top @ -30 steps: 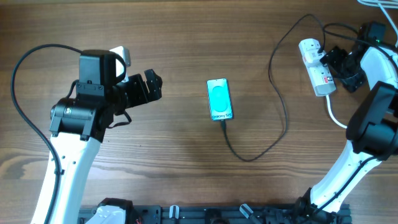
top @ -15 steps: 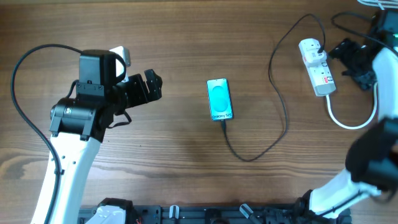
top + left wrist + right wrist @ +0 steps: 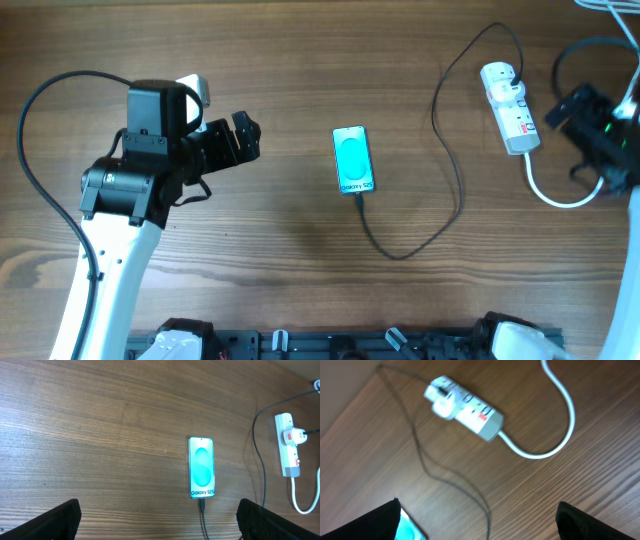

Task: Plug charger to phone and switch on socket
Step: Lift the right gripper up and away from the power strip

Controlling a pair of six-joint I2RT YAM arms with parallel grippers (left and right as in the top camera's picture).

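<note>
1. The only thing here that holds another is the socket (image 3: 509, 121), at the upper right of the overhead frame. You can see a white plug (image 3: 513, 92) seated in its upper end, and small red marks lower down on its face.
2. Everything lies on a brown wood-grain worktop (image 3: 300, 60). A black rail (image 3: 330, 345) runs along the bottom edge of the overhead frame. In the upper left corner of the right wrist view, the worktop ends against a plain pale area.
3. The phone (image 3: 353, 160) lies flat at the centre of the overhead frame, teal screen up. Its long axis runs top to bottom, and the end with the white text points toward the bottom edge.
4. The charger (image 3: 458, 190) meets that lower short edge of the phone. It curves right, climbs the frame and bends back toward the socket's upper end.
5. The socket's long axis also runs roughly top to bottom, slightly slanted. Its thick white cord (image 3: 552, 197) leaves the lower end and loops right.
6. Your left fingers (image 3: 47, 521) are spread wide and hold nothing, well to the left of the phone.
7. Your right fingers (image 3: 367, 522) are also spread wide and empty, just right of the socket and clear of it.
</note>
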